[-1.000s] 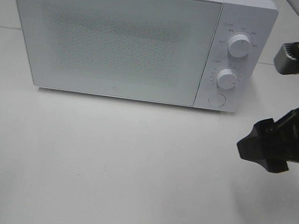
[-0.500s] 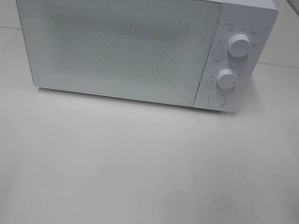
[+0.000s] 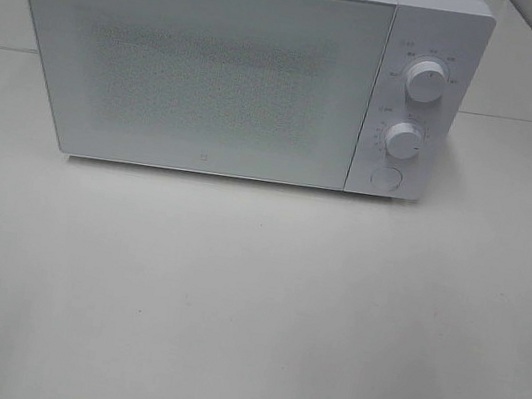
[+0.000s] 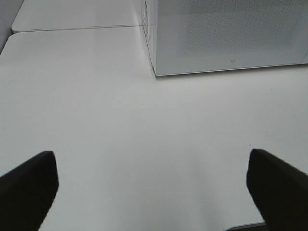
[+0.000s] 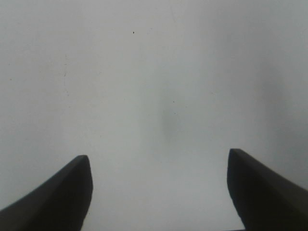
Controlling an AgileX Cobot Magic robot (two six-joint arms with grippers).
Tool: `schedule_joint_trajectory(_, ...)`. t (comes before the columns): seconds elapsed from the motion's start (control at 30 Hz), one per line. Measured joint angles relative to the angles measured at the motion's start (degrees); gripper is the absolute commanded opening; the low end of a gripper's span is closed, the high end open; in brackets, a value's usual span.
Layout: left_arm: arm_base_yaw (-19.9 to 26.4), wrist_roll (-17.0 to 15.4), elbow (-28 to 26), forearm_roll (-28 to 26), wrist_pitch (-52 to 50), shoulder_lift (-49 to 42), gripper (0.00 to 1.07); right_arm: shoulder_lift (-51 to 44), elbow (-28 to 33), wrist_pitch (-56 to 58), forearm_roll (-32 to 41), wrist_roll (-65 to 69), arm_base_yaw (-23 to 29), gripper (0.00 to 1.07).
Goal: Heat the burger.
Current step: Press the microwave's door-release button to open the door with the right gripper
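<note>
White table (image 3: 229,305) lies under left claw (image 4: 150,161) and right claw (image 5: 158,161), both spread apart.

The right end effector (image 5: 158,156) has withdrawn out of the high view.

Microwave (image 3: 246,67) interior hidden behind its door (image 3: 200,73); dial labels (image 3: 433,52) unreadably small
</note>
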Motion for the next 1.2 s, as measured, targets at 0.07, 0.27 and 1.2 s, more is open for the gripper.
schedule_joint_trajectory(0.07,0.0,0.0,0.0,0.0,0.0,0.0,1.02,-2.8,0.0,2.3,-0.1,-0.1,0.0,0.76)
schedule_joint_trajectory(0.27,0.0,0.0,0.0,0.0,0.0,0.0,1.02,-15.6,0.0,10.4,-0.3,-0.9,0.0,0.76)
schedule_joint_trajectory(1.2,0.0,0.0,0.0,0.0,0.0,0.0,1.02,-62.6,6.9,12.2,0.6,-2.3,0.0,0.75)
